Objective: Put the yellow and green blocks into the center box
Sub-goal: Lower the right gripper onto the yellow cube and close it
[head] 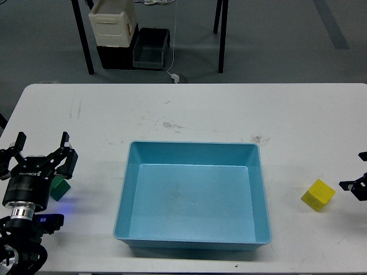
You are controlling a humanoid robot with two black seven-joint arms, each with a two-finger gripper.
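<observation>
The blue box (192, 145) stands open and empty in the middle of the white table. The yellow block (317, 195) lies on the table to the right of the box. Only a small dark part of my right gripper (358, 186) shows at the right edge, just right of the yellow block and apart from it. The green block (59, 188) lies at the far left, partly hidden behind my left gripper (39, 153). The left gripper is open, its fingers spread above the green block, and it holds nothing.
The white table (189, 109) has scuff marks behind the box. On the floor beyond the far edge stand a white container (113, 24), black bins (150, 48) and dark table legs (222, 34).
</observation>
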